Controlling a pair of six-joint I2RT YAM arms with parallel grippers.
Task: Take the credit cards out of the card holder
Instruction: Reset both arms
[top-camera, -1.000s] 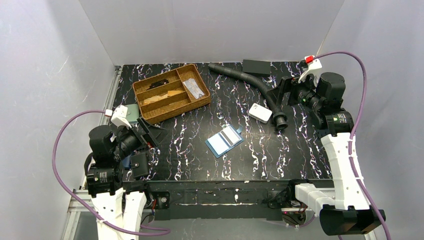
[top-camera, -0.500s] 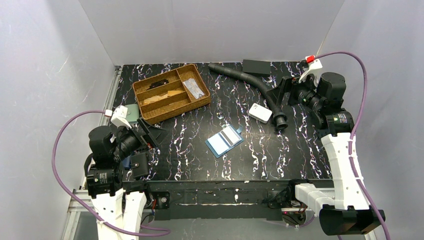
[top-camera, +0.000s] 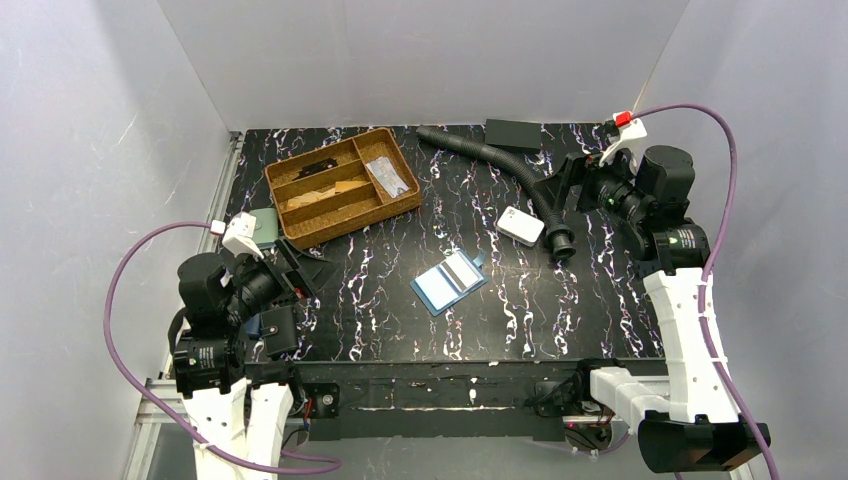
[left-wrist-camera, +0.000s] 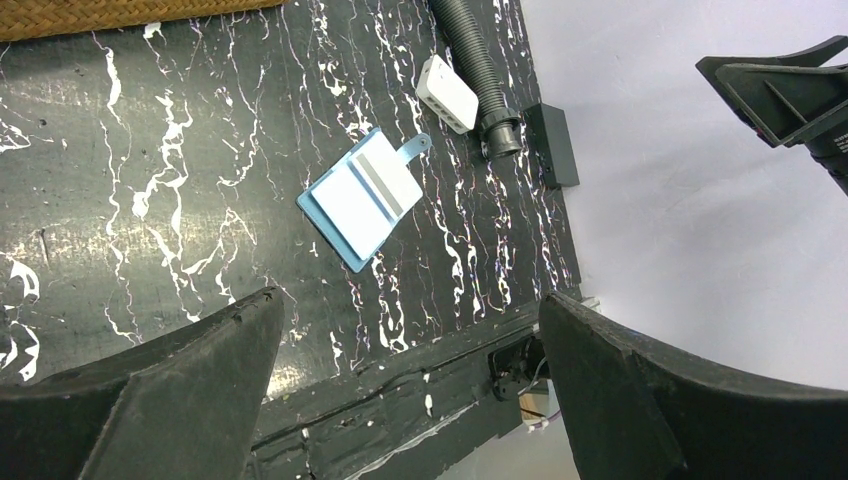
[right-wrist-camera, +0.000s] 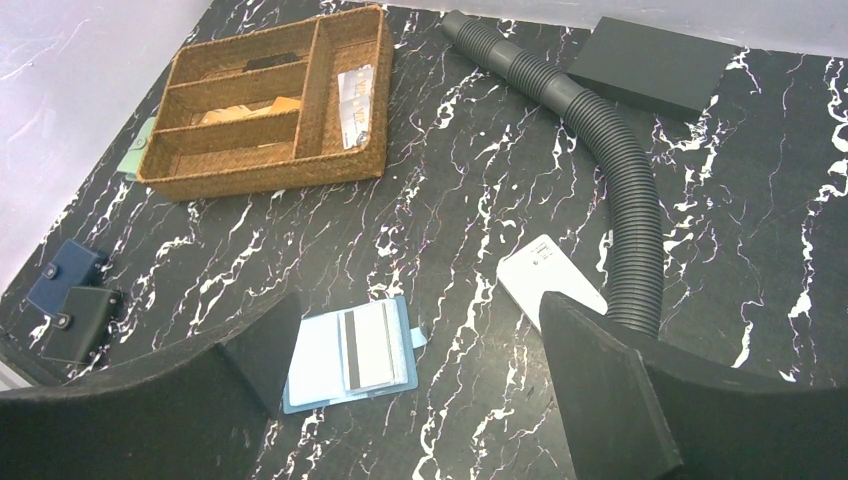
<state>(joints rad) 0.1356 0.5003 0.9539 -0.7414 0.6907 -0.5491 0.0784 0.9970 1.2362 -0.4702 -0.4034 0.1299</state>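
Card holder (top-camera: 449, 283) lying open, credit card (right-wrist-camera: 370, 345) in its slot; left claw (top-camera: 302, 266), right claw (top-camera: 562, 183) wide, empty

Nothing legible anywhere; markings on the packet (right-wrist-camera: 354, 100) inside the wicker tray (right-wrist-camera: 262, 178) too small to read.

Seen from overhead, the card holder (top-camera: 449, 282) lies opened flat near the middle of the table (top-camera: 580, 320), with what looks like one of the credit cards (top-camera: 461, 270) on its upper-right half. Up and to the right of it sits a small box (top-camera: 520, 225), just beside the hose (top-camera: 500, 165), which runs from top centre down to right of centre. A flat block (top-camera: 513, 133) lies behind the hose at the top edge. The divided tray (top-camera: 357, 222) fills the upper left, with a pouch (top-camera: 264, 225) just left of it. Two wallets (top-camera: 278, 328) sit at lower left.
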